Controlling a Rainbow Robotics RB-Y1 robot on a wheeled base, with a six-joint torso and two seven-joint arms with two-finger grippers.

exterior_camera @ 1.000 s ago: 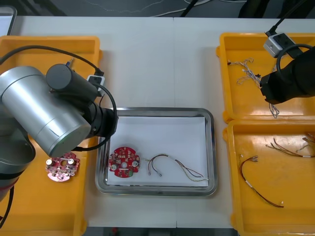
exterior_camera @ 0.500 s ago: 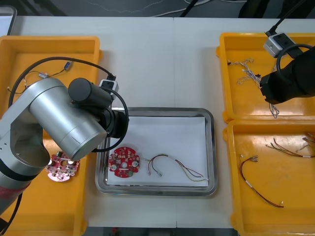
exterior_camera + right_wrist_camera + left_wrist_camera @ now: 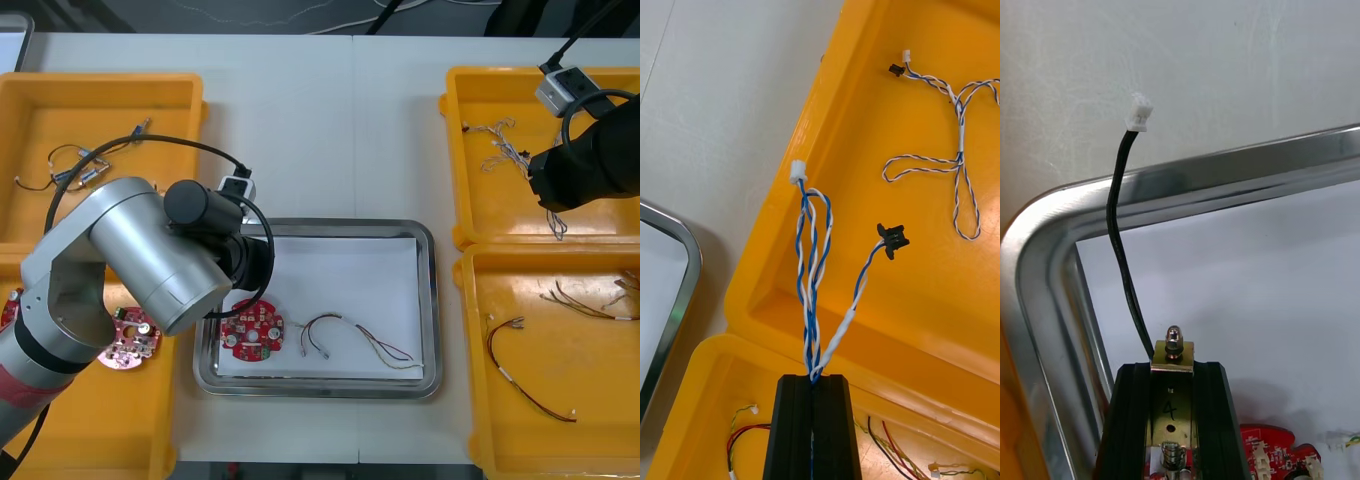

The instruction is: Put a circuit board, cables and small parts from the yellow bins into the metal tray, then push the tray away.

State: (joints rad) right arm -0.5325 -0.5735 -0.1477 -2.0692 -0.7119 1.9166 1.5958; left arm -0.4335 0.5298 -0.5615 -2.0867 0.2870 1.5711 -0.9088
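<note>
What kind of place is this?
Maybe an electronics workbench: yellow bins, a metal tray with a red circuit board, the left hand above it holding a small metal part, the right hand over a bin holding a twisted cable.

A handwritten "4" marks the brass-coloured small metal part, clamped between the black fingers of the left gripper above a corner of the metal tray. Any marking on the red circuit board beside it is too small to read.
</note>
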